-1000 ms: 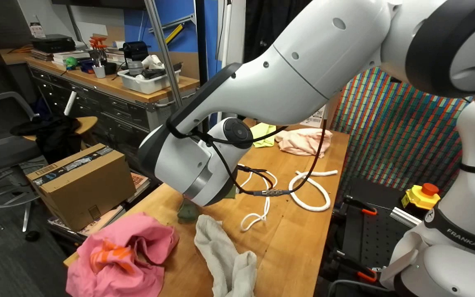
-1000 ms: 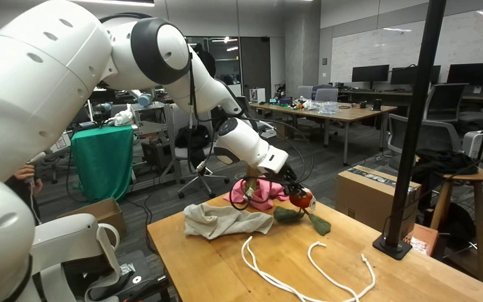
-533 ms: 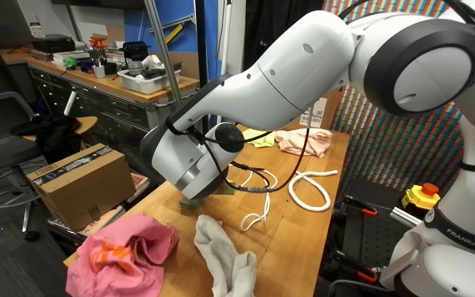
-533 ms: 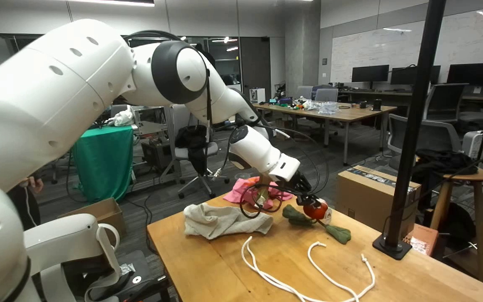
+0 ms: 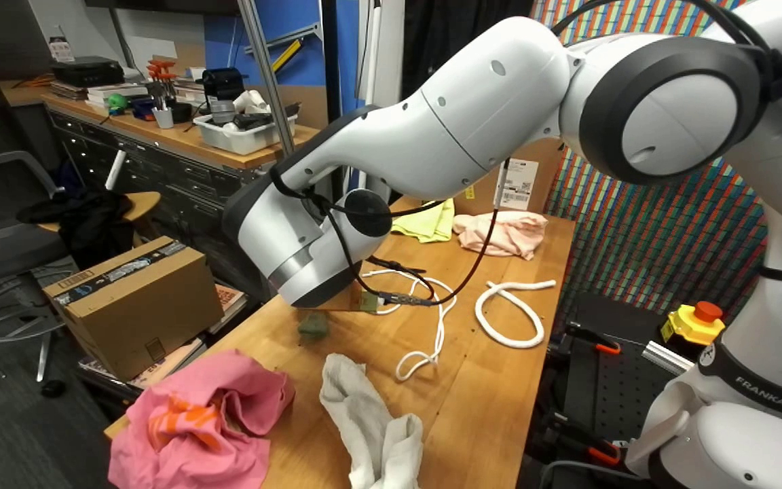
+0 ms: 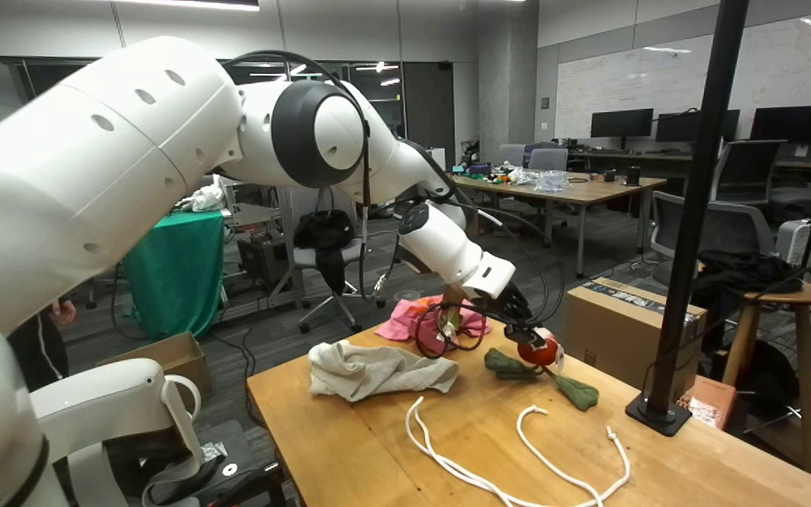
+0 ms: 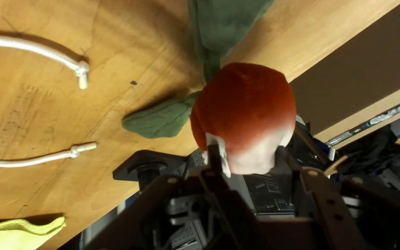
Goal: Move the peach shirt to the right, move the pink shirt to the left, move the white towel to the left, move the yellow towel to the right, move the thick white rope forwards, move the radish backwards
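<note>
Gripper (image 7: 249, 156), fingers apart, white end of the radish (image 7: 245, 107) between them, contact can't tell | radish right at the edge of the bench (image 6: 349, 422)! | black post (image 6: 695, 211) looming on that edge | cardboard box (image 6: 610, 338) beyond | thin rope (image 7: 47, 52) near

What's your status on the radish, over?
End effector straddles the radish; can't tell if gripping. Its green leaves over the table. Knotted rope lies apart, probably not in the way.
</note>
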Controlling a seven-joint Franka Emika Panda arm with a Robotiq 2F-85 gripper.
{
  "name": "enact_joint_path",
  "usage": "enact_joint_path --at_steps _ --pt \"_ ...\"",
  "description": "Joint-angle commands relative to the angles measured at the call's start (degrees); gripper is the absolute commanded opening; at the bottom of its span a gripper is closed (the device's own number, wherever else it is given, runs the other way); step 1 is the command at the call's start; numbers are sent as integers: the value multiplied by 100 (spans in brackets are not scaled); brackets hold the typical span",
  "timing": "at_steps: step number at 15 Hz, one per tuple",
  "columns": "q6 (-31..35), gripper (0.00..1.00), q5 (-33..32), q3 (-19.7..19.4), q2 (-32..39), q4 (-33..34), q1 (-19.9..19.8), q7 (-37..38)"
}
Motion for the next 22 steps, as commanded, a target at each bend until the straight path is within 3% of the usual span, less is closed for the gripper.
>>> enact_joint_path --at_steps 1,4,10,19,22 --pt "199 74 331 460 27 265 -342 -880" --pt "323 97 462 721 -177 51 -515 -1352" --pt "527 100 663 1072 -642 -331 -780 -2010" --pt "1299 100 2996 3360 -1934 -1980 -2487 -5510" --pt "1913 100 3661 4288 -2335 -2442 -3461 -6768"
